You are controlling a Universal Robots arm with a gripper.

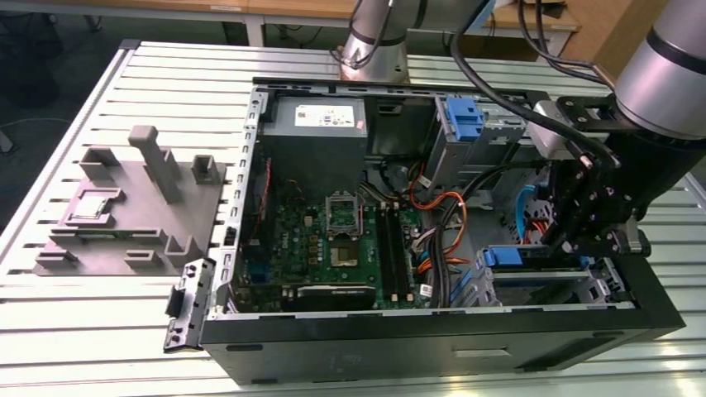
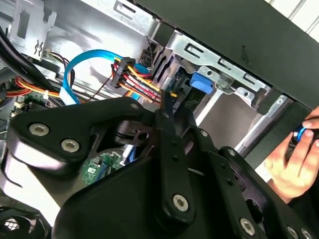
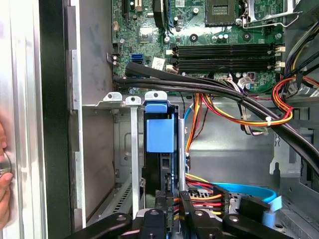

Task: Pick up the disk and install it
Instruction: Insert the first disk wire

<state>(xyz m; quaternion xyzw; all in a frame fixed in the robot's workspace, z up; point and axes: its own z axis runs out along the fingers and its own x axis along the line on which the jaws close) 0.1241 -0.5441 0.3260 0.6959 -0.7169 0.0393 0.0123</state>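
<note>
Black linkage arms of the claw fill the foreground in the second wrist view; whether it is spread or pinching cannot be told. Beyond, the open black computer tower case lies on the slatted white bench. Its metal drive bay walls closely flank the blue-bracketed silver-grey disk, standing edge-on in the bay and mostly hidden. A person's hand is beyond the case rim.

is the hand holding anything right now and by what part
It cannot be told. The hand sits low over the disk, which stands edge-up in the drive cage, but the contact is hidden.
</note>
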